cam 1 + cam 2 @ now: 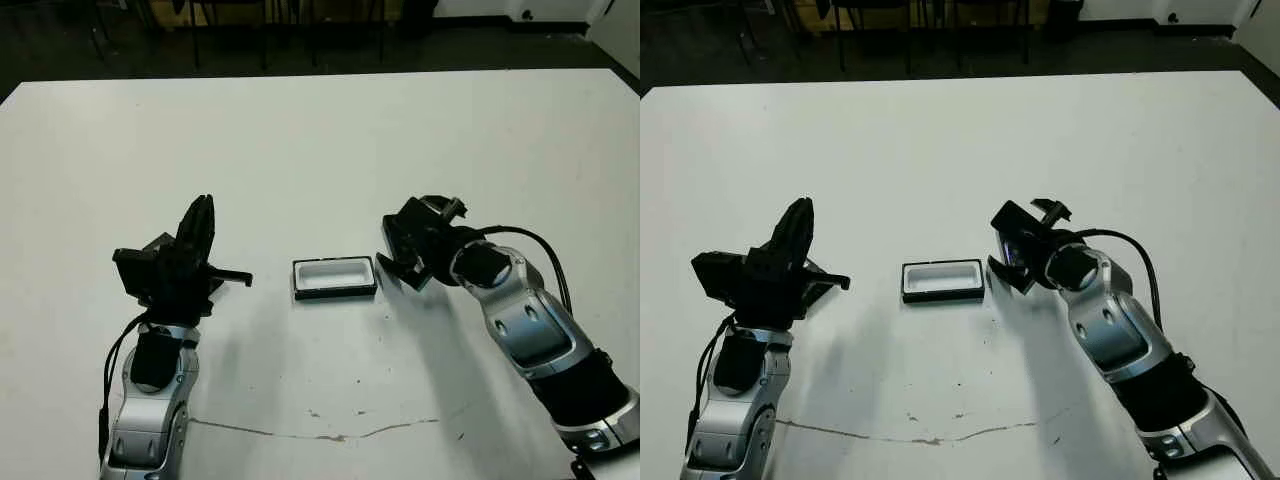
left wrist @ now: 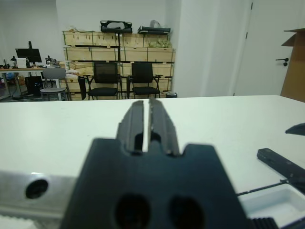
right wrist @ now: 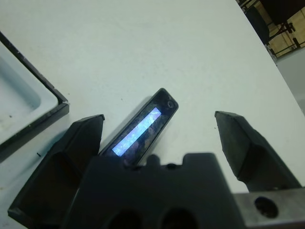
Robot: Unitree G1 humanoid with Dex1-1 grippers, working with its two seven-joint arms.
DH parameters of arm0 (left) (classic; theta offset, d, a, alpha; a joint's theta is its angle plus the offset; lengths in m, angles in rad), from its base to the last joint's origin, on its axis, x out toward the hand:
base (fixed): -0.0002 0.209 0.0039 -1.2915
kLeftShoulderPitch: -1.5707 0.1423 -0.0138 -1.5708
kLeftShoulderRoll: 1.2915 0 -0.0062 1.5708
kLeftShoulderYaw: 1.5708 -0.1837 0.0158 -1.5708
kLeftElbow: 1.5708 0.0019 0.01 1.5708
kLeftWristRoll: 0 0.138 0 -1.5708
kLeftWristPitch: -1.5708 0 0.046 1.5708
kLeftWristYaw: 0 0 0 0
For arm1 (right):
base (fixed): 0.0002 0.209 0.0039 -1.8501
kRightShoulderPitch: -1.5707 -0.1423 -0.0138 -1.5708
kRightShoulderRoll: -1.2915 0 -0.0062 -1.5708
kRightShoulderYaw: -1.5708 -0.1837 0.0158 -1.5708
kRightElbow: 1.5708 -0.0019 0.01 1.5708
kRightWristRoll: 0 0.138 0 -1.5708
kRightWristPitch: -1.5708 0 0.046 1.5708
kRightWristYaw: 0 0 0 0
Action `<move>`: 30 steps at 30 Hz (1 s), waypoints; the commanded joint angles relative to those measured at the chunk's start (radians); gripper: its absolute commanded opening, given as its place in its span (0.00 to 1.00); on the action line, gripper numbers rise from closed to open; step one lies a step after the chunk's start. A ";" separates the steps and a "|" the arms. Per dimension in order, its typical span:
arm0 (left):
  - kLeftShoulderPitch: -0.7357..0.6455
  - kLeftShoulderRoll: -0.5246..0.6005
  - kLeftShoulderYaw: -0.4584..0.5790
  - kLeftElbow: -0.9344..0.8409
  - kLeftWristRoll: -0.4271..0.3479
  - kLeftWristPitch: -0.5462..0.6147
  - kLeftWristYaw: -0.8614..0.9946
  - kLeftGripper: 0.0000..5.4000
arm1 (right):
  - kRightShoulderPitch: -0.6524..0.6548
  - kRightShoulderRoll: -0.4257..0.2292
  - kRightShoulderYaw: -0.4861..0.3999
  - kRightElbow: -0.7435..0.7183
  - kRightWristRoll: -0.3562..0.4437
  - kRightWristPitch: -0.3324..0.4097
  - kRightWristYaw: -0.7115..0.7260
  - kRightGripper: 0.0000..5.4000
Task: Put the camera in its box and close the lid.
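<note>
The camera (image 3: 140,131), a slim black bar with a glowing bluish screen, sits between the wide-spread fingers of my right gripper (image 3: 159,118), nearer to one finger (image 3: 71,157). The gripper is open and neither finger presses on the camera. That gripper (image 1: 412,243) hovers just right of the box (image 1: 335,293), a shallow black tray with white lining and nothing in it, at the table's middle. My left gripper (image 1: 205,205) is left of the box and well apart from it, pointing up and away, shut on nothing. The lid is on the table behind my left gripper, mostly hidden by it.
A thin dark crack line (image 1: 300,432) runs across the white table (image 1: 320,140) near its front edge. Beyond the far edge stand black chairs (image 2: 107,78) and stacked wooden crates (image 2: 119,47). A black cable (image 1: 545,250) loops off my right arm.
</note>
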 commanded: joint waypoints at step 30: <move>0.014 0.009 0.012 0.009 -0.008 0.011 -0.011 0.00 | 0.294 0.391 -0.295 -0.102 0.229 0.095 -0.362 0.76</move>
